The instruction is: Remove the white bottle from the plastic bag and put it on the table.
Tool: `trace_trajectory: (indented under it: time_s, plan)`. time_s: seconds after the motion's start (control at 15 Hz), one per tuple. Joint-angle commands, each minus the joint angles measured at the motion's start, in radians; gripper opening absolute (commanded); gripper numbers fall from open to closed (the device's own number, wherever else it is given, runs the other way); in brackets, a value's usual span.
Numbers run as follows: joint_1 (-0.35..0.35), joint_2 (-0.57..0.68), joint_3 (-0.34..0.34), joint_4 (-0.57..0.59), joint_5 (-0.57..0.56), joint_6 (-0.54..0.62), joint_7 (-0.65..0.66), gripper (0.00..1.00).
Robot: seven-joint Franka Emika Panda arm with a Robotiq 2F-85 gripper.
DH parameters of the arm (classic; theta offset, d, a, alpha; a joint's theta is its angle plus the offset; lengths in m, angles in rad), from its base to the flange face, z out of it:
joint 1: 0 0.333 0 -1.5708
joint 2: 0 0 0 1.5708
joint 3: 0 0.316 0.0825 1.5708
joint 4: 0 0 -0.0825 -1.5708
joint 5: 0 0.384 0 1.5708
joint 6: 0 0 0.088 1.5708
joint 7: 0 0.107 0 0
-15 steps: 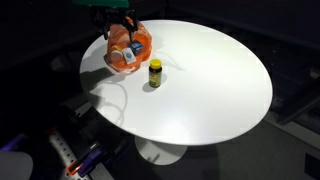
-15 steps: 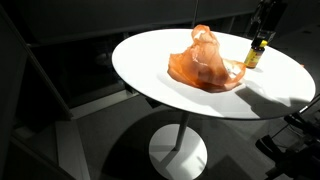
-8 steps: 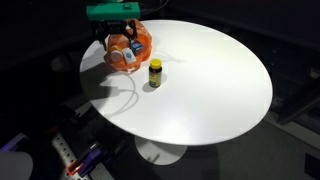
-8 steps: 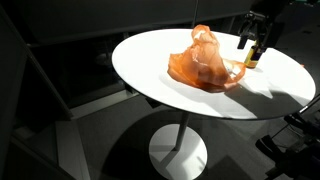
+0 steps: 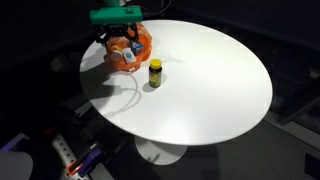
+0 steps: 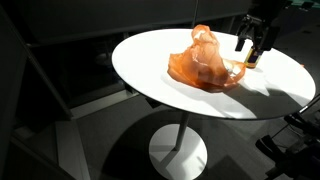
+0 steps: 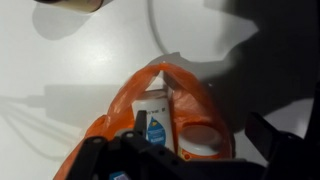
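Observation:
The orange plastic bag point(image 5: 128, 48) lies near the table's edge, and it also shows in an exterior view point(image 6: 205, 62). In the wrist view the bag point(image 7: 130, 100) is open. Inside it lie the white bottle point(image 7: 155, 118) with a blue label and a round white-lidded jar point(image 7: 200, 135). The white bottle also shows through the bag in an exterior view point(image 5: 127, 60). My gripper point(image 5: 118, 28) hovers just over the bag's opening, open and empty. It shows in the wrist view point(image 7: 200, 130) with its fingers on either side of the two containers, and in an exterior view point(image 6: 250, 45).
A small dark bottle with a yellow cap point(image 5: 155, 72) stands on the round white table point(image 5: 210, 80) beside the bag, and it is partly behind the gripper in an exterior view point(image 6: 252, 60). The table edge is close behind the bag. The surroundings are dark.
My gripper has come down and moved over the bag's opening. The bag and the yellow-capped bottle have not moved.

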Motion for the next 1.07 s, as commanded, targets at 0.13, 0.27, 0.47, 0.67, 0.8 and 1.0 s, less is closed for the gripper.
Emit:
trace_trajectory:
  time_s: [0.13, 0.27, 0.47, 0.67, 0.8, 1.0]
  plan:
    - [-0.026, 0.088, 0.028, 0.030, 0.026, 0.134, -0.035, 1.00]
    - [-0.032, 0.113, 0.045, 0.034, 0.043, 0.177, -0.058, 1.00]
    - [-0.042, 0.149, 0.069, 0.044, 0.035, 0.229, -0.078, 1.00]
    - [-0.055, 0.183, 0.084, 0.060, 0.017, 0.256, -0.081, 1.00]
    - [-0.064, 0.207, 0.088, 0.074, 0.006, 0.265, -0.079, 1.00]
    - [-0.078, 0.238, 0.094, 0.093, 0.001, 0.274, -0.082, 1.00]
